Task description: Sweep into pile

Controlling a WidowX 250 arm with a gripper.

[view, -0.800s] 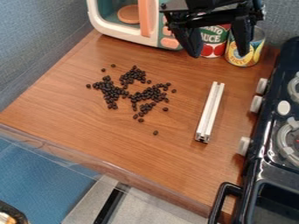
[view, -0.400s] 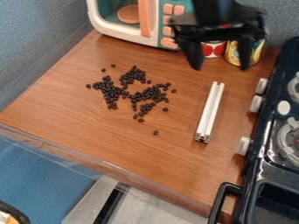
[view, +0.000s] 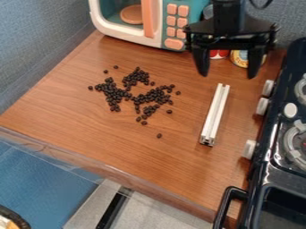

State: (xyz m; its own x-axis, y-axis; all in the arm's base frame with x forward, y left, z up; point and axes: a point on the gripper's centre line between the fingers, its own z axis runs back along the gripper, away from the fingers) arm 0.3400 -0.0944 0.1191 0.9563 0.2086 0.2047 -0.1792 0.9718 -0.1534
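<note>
Many beans [view: 156, 95]; one bar [view: 215, 114]; two cans [view: 240, 58]; one microwave [view: 149, 20]; one stove [view: 273, 152].

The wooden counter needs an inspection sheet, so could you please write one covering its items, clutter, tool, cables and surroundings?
Surface: wooden counter, with dark beans scattered on it.
Job's things: beans in loose, uneven clusters with several strays, not one neat pile; pale grooved bar lying to their right in the view.
Clutter: red can and yellow can at the back; toy microwave.
Tool: open, holding nothing, near the bar's far end.
Cables: black loop beside the arm.
Surroundings: black stove at right.
</note>
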